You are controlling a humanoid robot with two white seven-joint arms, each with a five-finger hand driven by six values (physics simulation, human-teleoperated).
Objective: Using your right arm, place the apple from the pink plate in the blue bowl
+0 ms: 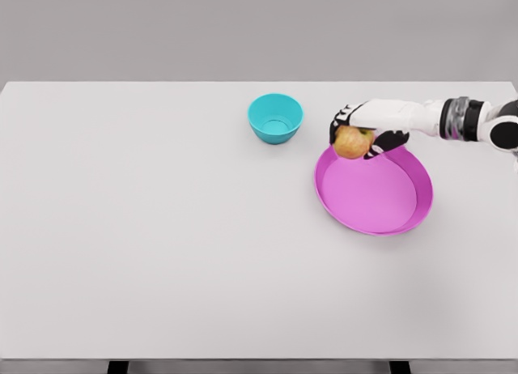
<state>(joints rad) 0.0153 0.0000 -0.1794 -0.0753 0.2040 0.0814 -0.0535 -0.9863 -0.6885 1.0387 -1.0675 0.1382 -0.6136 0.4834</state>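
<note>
Right hand grips the apple over the pink plate's far rim, near the blue bowl on the surface.

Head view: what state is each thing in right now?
Apple: gripped by the right robot hand, above the plate's far rim.
Pink plate: holds nothing, flat on the table.
Blue bowl: upright, holds nothing, left of the apple.
Right robot hand: closed around the apple.
Left robot hand: not in view.
</note>
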